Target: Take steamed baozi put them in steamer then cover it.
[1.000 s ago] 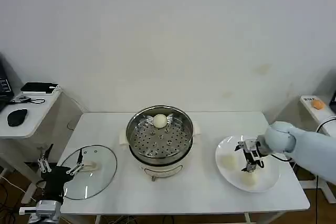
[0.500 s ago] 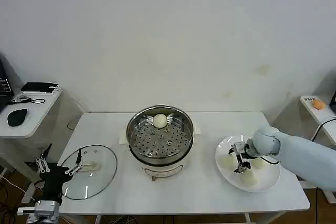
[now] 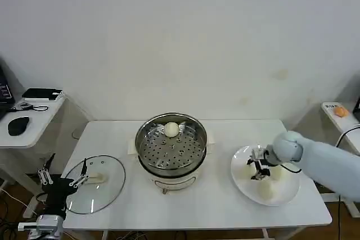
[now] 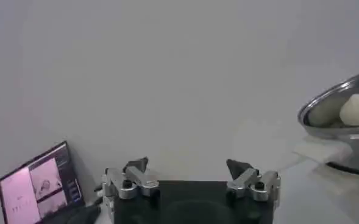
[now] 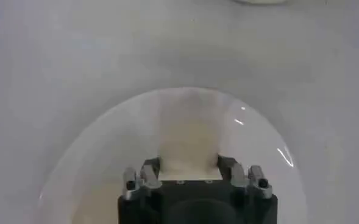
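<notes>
Since a sec ago your right gripper (image 3: 259, 171) slid toward the plate's left side, now clamped on a baozi (image 5: 189, 143). Steamer (image 3: 171, 147) sits mid-table w/ one bun (image 3: 171, 129) inside, cover (image 3: 94, 184) lies flat at left. Left gripper (image 4: 191, 176) parked by it, fingers apart.

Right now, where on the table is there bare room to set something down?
Bare patches: the table between steamer and plate, the strip in front of the steamer, and the far corners behind lid and plate. The plate is crowded: baozi and the right gripper over them. Left gripper idles off the table's left edge.
</notes>
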{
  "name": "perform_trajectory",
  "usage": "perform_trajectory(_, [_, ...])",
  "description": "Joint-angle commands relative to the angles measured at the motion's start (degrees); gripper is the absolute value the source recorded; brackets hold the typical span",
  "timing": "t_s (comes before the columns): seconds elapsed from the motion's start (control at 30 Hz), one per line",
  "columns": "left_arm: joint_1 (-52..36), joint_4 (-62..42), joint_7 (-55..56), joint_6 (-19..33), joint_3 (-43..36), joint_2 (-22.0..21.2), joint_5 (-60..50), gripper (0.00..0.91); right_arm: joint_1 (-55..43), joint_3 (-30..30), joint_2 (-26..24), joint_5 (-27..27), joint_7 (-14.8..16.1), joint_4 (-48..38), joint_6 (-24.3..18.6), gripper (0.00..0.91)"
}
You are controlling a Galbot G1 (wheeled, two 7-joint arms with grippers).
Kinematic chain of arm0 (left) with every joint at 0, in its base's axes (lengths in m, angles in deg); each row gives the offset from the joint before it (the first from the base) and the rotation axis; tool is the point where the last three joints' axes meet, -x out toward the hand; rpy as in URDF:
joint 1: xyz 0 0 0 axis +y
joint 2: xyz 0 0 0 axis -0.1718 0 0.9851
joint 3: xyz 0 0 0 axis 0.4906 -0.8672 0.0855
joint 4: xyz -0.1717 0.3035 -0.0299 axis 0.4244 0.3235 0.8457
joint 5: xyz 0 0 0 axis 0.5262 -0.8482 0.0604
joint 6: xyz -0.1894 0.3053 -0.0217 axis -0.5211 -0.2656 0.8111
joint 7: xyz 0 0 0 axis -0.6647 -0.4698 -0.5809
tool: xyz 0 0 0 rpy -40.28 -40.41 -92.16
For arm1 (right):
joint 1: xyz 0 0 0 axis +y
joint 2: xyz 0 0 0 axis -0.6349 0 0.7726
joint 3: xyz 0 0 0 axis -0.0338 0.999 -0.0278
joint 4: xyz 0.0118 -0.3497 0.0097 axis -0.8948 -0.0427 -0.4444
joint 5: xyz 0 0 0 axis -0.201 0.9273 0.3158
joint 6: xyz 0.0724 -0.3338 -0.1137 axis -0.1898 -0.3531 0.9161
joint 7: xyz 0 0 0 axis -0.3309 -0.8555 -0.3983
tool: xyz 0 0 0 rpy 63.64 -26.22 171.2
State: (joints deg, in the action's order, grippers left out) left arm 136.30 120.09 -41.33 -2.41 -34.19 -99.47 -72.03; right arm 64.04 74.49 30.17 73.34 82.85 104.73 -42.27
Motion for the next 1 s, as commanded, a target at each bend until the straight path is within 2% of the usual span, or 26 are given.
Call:
perform_trajectory(0.03, [0.03, -0.14, 0.00, 0.07, 0.08, 0.15, 0.11, 0.907, -10.47, 2.04, -3.21, -2.11, 2.96, 2.50, -0.27, 0.645])
perform_trajectory(0.17, [-0.20, -0.40, 0.04, 0.15, 0.14, 0.38, 0.31, 0.907, -21.05, 6.17, -3.96, -6.06, 3.06, 5.19, 0.08, 0.645])
perform_trajectory(0.33, [-0.88, -0.40, 0.03, 0.14, -0.12, 0.34, 0.22, 0.907, -33.59, 12.48, -0.31, -12.32, 1.25, 8.11, 2.02, 0.645])
perform_trajectory(0.43, [-1.30, -0.65, 0.06, 0.16, -0.03, 0.39, 0.18, 0.907, -39.38, 14.86, 6.02, -18.01, -0.39, 8.78, 4.10, 0.655])
perform_trajectory(0.57, [-1.67, -1.24, 0.10, 0.24, 0.24, 0.43, 0.22, 0.907, -40.34, 15.84, 16.11, -24.45, -3.24, 7.62, 7.51, 0.655])
perform_trajectory(0.7, [-1.82, -1.51, 0.13, 0.24, 0.55, 0.28, 0.18, 0.907, -36.73, 14.82, 26.09, -29.53, -6.98, 4.72, 12.15, 0.655])
perform_trajectory(0.73, [-1.84, -1.52, 0.13, 0.22, 0.64, 0.19, 0.18, 0.907, -35.06, 14.36, 29.64, -30.78, -7.76, 3.43, 13.04, 0.655])
perform_trajectory(0.8, [-1.85, -1.46, 0.14, 0.19, 0.85, 0.18, 0.12, 0.907, -33.38, 13.82, 32.62, -31.61, -8.47, 1.57, 13.94, 0.655])
perform_trajectory(0.83, [-1.81, -1.24, 0.13, 0.19, 1.01, 0.18, 0.11, 0.907, -31.67, 13.86, 36.26, -33.13, -9.45, -0.48, 14.85, 0.655])
perform_trajectory(1.0, [-1.95, -0.58, 0.20, 0.17, 1.74, -0.08, 0.12, 0.907, -27.40, 14.89, 43.19, -36.75, -10.91, -6.07, 17.02, 0.655])
